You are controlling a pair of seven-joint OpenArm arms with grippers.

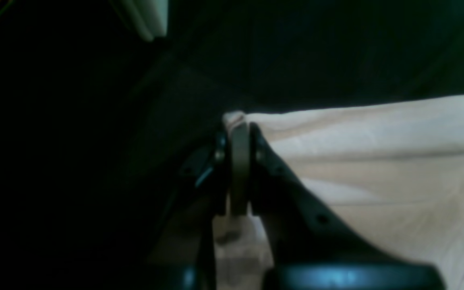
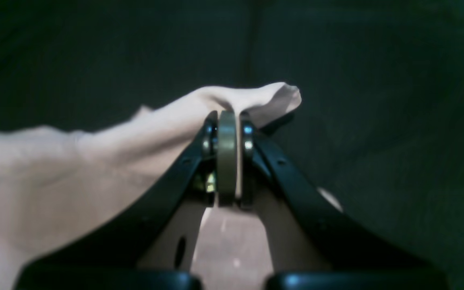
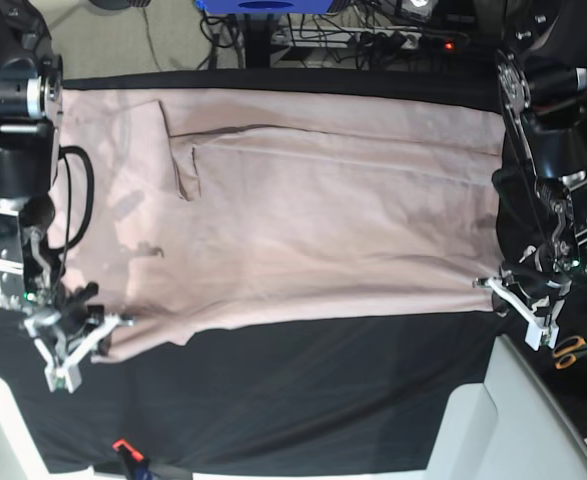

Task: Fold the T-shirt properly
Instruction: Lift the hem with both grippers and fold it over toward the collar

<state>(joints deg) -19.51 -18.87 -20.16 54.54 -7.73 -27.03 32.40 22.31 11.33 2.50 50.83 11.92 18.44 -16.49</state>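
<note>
Both grippers (left (image 1: 239,133), right (image 2: 227,129)) pinch T-shirt (image 3: 303,220) corners; scissors (image 3: 571,352) lie beside left arm.

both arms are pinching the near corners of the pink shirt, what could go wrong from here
1. The left end effector grips only the very corner of the plain pale pink cotton T-shirt, so that corner may slip out when lifted.
2. The right end effector holds a similarly thin edge; uneven lifting could skew the fold.
3. The sleeve is already folded over near the far edge, and dragging could bunch it on the black table covering.
</note>
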